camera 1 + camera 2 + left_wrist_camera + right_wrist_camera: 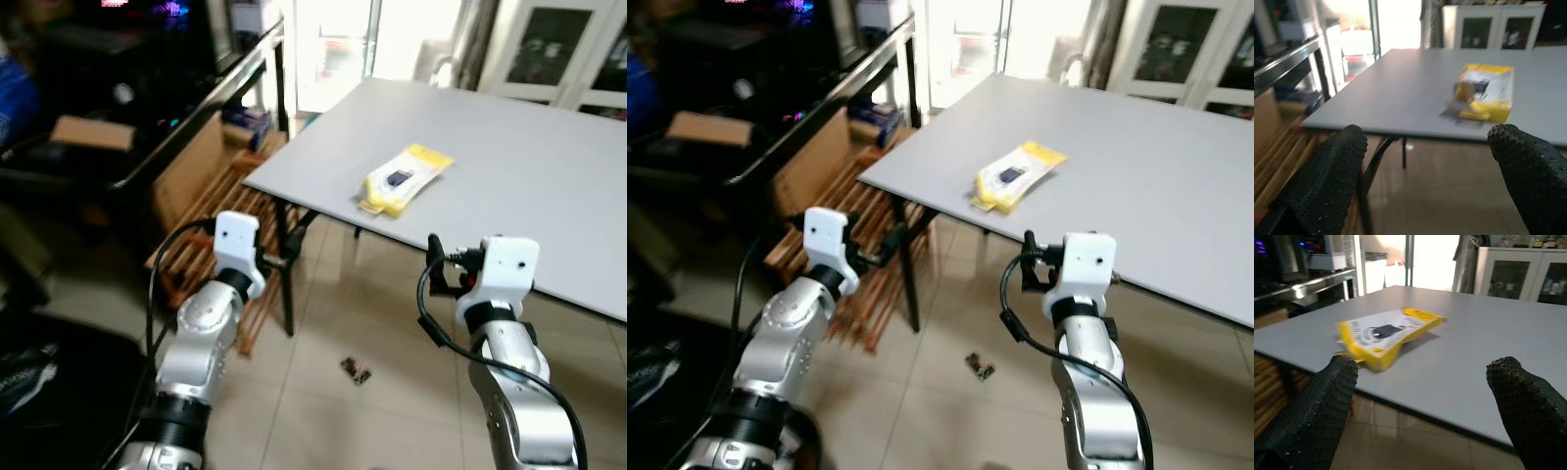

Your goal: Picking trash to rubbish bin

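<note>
Arms come up from the bottom of the head views, both bent and raised in front of the robot, low beside the table's near edge. The left gripper [1425, 181] points at the table corner from the side, and its two black fingers [1327, 181] are spread wide apart with nothing between them. The right gripper [1425, 411] is held just in front of the near edge of the table, and its fingers [1523, 406] are spread wide too, holding nothing. The grey table [549, 186] has a flat top and thin dark legs. To the left of it stands a wooden rack [211, 255] on the floor, next to a dark shelf [147, 108] with a brown box on it. White cabinets with glass doors [558, 49] stand behind the table. A small dark scrap [356, 370] lies on the pale floor tiles [323, 323] between the two arms (too small to tell what it is). The trash is a yellow packet [403, 177]. It lies flat on the table near the corner, and neither gripper touches it. It is flat and longish, with a white front and a dark picture in the middle.
</note>
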